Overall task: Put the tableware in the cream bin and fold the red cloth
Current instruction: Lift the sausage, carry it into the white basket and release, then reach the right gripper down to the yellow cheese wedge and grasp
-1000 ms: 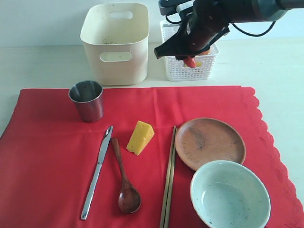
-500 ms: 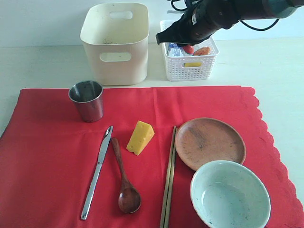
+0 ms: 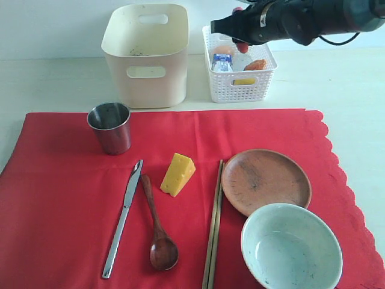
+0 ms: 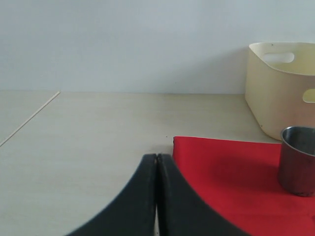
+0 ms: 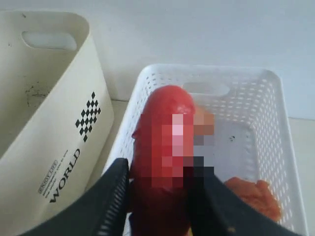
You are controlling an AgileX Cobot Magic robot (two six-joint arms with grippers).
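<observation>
Right gripper [image 5: 162, 199]: jaws part-spread, pinching a red sausage [image 5: 165, 132] around its middle, above the white basket [image 5: 278, 123] near its bin-side wall. The sausage was partly blurred, so grip depth was unclear.

Judgement: carry it to the basket's middle, lower it inside the rim, then release, lest it tip toward the cream bin [image 3: 145, 57].

Left gripper [image 4: 156, 196]: jaws pressed together, empty, well away from the red cloth's [image 3: 60, 180] corner nearest the cup [image 3: 110, 126].

Cup, knife [image 3: 123, 217], spoon [image 3: 157, 226], chopsticks [image 3: 213, 223], plate [image 3: 265, 180] and bowl [image 3: 291, 250] lay on the cloth, none binned.
</observation>
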